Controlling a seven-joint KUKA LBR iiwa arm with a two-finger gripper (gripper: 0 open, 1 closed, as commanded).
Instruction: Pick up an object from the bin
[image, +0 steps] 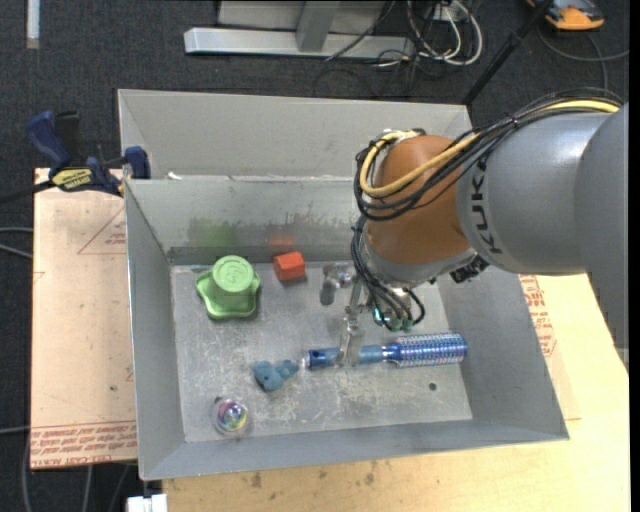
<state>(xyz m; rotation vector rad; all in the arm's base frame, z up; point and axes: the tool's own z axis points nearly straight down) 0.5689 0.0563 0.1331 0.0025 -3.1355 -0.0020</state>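
The claw (348, 348) is down at the thin handle of a shiny blue brush (420, 350). I cannot tell if it is open or closed.

The one piece of writing that can be read is the maker's name on the robot's large grey rounded arm casing (545, 190), at the right of the scene. Dark capital letters (480, 215) stand on the casing's left end, just beside the smooth orange wrist cover (415, 200) with its yellow and black cables (375, 175). The letters are turned sideways along the curve of the casing. K and U are plain, and the word reads as KUKA, though its remaining letters bend away round the casing and are hard to make out.
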